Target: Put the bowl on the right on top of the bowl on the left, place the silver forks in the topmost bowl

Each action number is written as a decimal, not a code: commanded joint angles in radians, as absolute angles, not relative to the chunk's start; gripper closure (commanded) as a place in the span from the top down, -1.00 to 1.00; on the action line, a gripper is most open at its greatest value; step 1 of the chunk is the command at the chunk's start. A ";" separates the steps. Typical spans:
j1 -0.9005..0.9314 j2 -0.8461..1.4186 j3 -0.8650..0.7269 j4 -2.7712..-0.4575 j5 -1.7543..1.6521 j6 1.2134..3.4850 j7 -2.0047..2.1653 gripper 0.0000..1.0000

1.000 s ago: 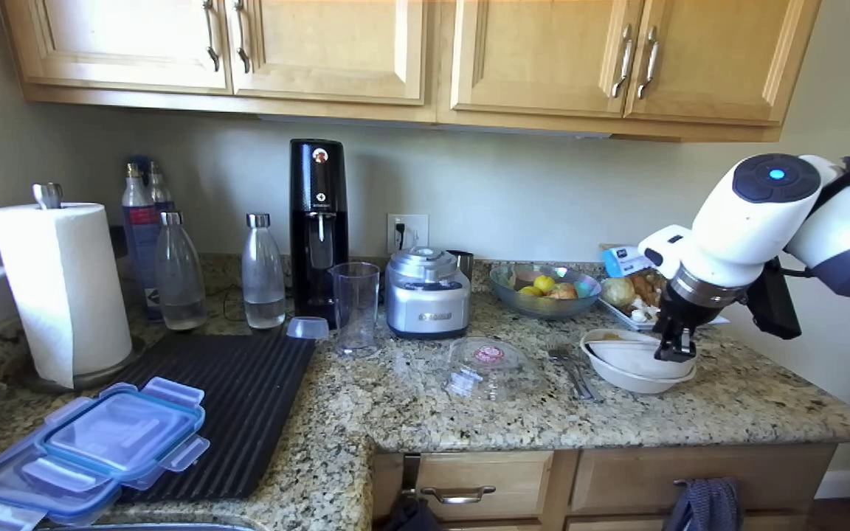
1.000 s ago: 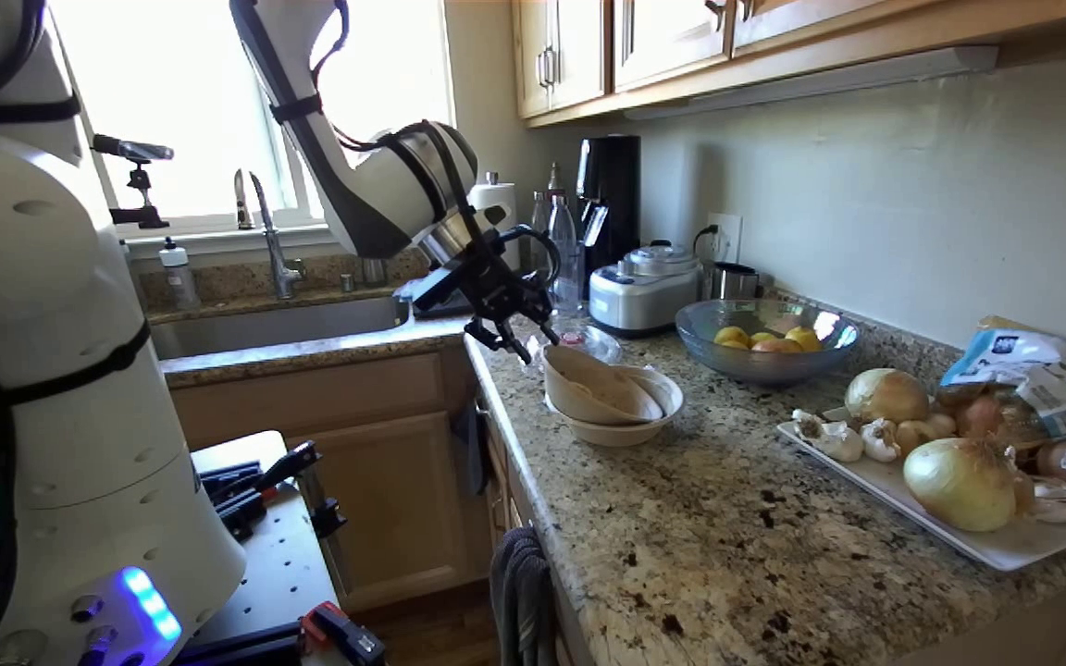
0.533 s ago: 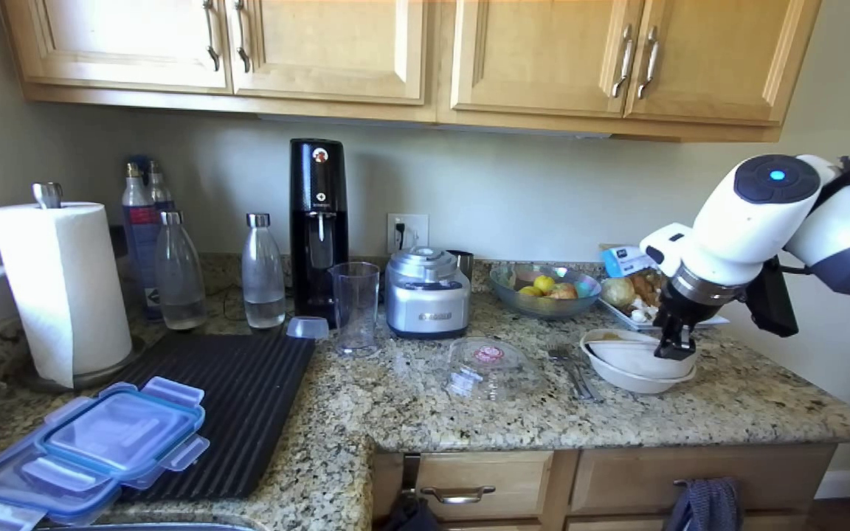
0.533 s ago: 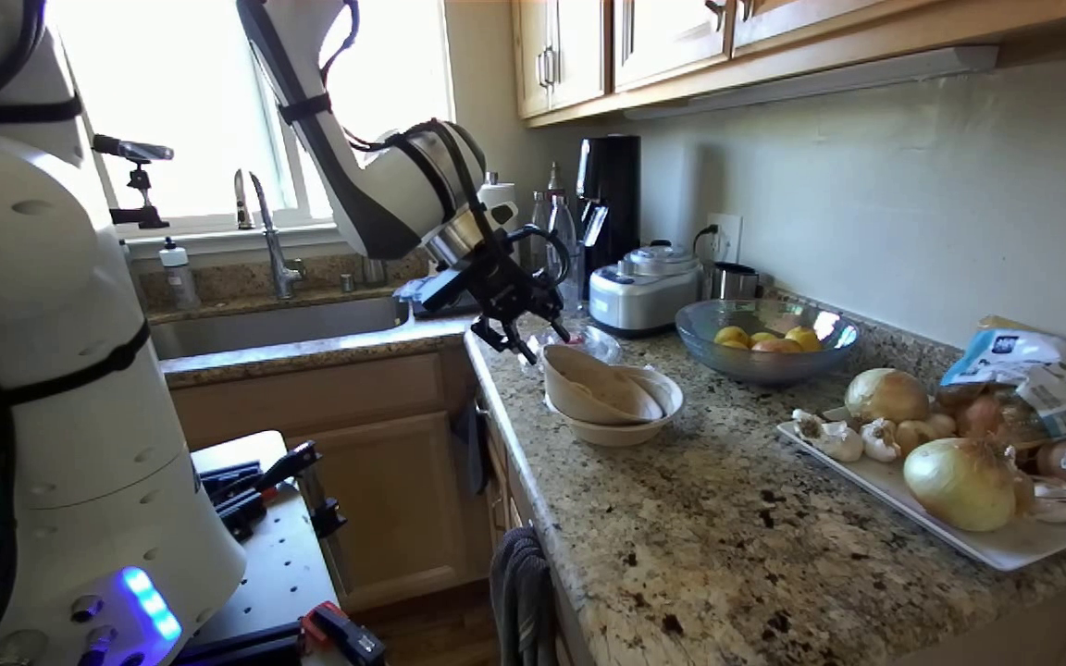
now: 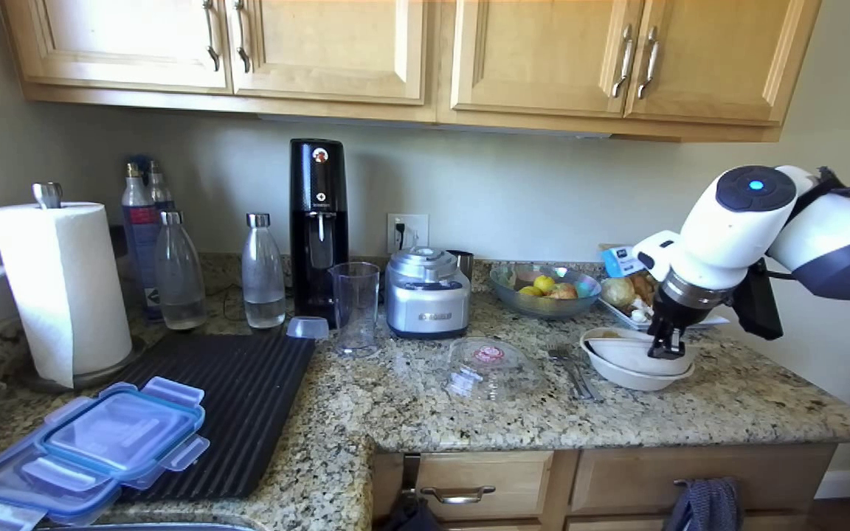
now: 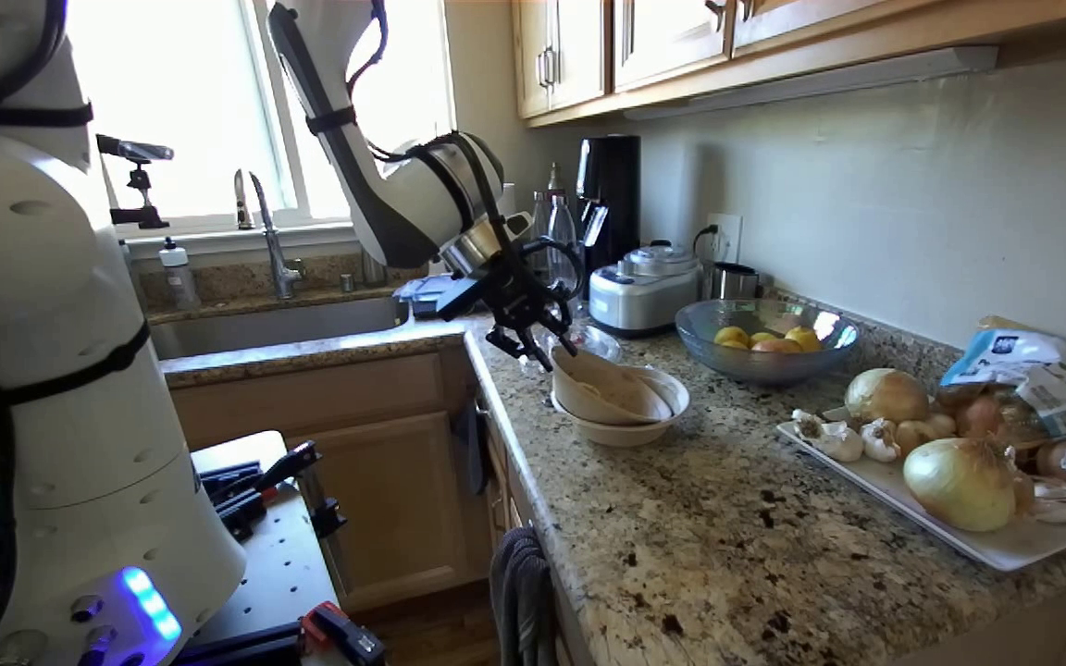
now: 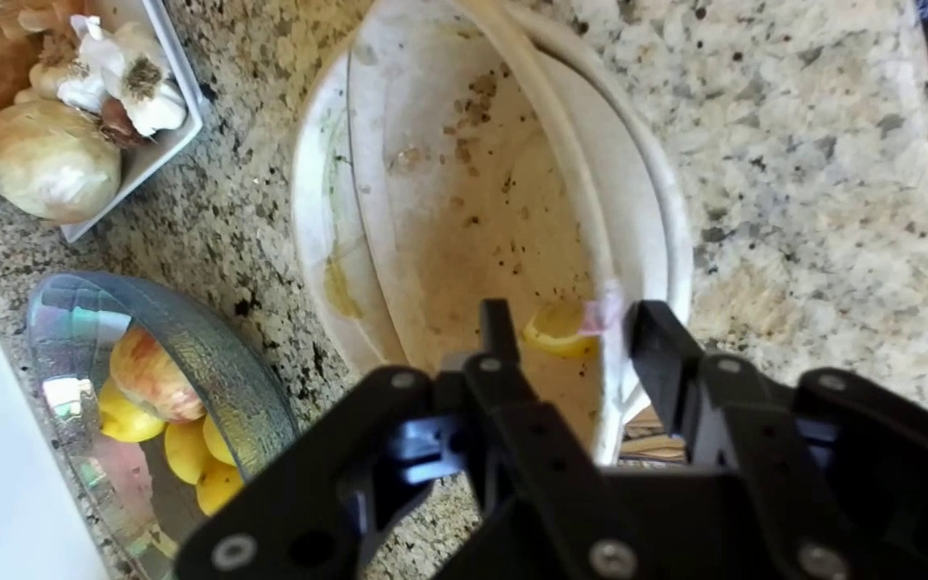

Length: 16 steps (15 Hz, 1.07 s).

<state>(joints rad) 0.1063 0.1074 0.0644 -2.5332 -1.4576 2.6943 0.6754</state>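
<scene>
Two black fingers (image 7: 504,346) stand well apart, the rim of an oval off-white bowl (image 7: 432,258) between them; I cannot tell whether they touch it. This bowl tilts inside a round off-white bowl (image 5: 633,379) on the speckled granite countertop (image 6: 727,518), and holds brown crumbs (image 7: 482,85) and a yellow wedge (image 7: 558,332). Slender silver forks (image 5: 578,376) lie just beside. A round bluish glass bowl (image 6: 737,365) holds yellow and reddish fruit (image 7: 154,374).

The upper bowl (image 6: 600,388) lies tilted in the lower bowl (image 6: 621,436), beside the forks (image 5: 578,379).
</scene>
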 commanded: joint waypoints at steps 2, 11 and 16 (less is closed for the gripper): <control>0.099 0.080 0.053 -2.544 -1.471 2.694 0.718 -0.83; 0.101 0.056 0.051 -2.551 -1.456 2.662 0.809 -0.87; 0.101 0.111 0.038 -2.506 -1.544 2.655 0.883 -0.90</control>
<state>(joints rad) 0.1043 0.0937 0.0478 -2.5246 -1.4733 2.6769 0.8103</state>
